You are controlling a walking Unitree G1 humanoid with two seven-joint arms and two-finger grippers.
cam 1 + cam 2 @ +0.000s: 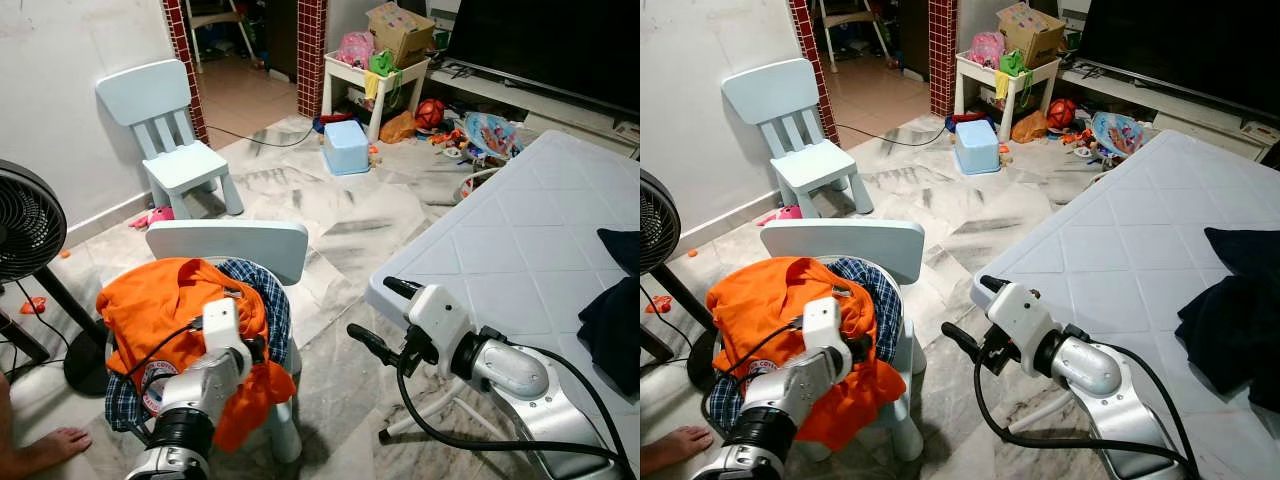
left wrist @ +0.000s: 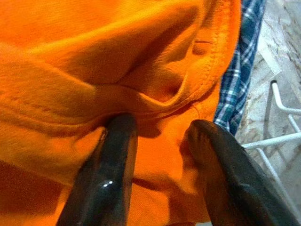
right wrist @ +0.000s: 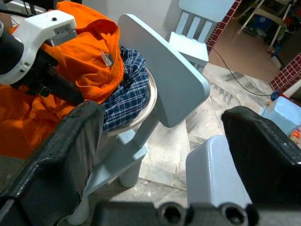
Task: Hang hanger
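- Reaching into the clothes pile, the left gripper [image 2: 155,141] presses its two fingers [image 2: 106,169] against the orange shirt [image 1: 160,300], a narrow gap between them and a fold of orange cloth bunched in that gap; I judge it is closing on the cloth, not yet clamped.
- The right gripper [image 1: 385,320] hangs in the air beside the white table [image 1: 520,230], its fingers spread wide and holding nothing; from its wrist camera the chair [image 3: 160,80] lies straight ahead, between the fingers.
- No hanger can be made out anywhere: none in either gripper, none on the table, no rail or hook near them. It may lie under the shirt, by the collar just ahead of the left fingertips, but that is a guess.
- Progress, as I judge it: very early. Nothing is hung; finding or freeing the hanger, lifting it and carrying it to a rail all remain.
- The chair serves as the holder: in a round white tub on its seat, under the left gripper, lies the orange shirt on top of a blue plaid shirt [image 1: 262,290], which shows just beyond the fingertips toward the chair back.
- On the table, well to the right of the right gripper, lies a dark garment [image 1: 612,310].
- Far ahead of both grippers stand a blue bin [image 1: 346,146], contents unseen, and a cardboard box [image 1: 398,30] on a small white stand.
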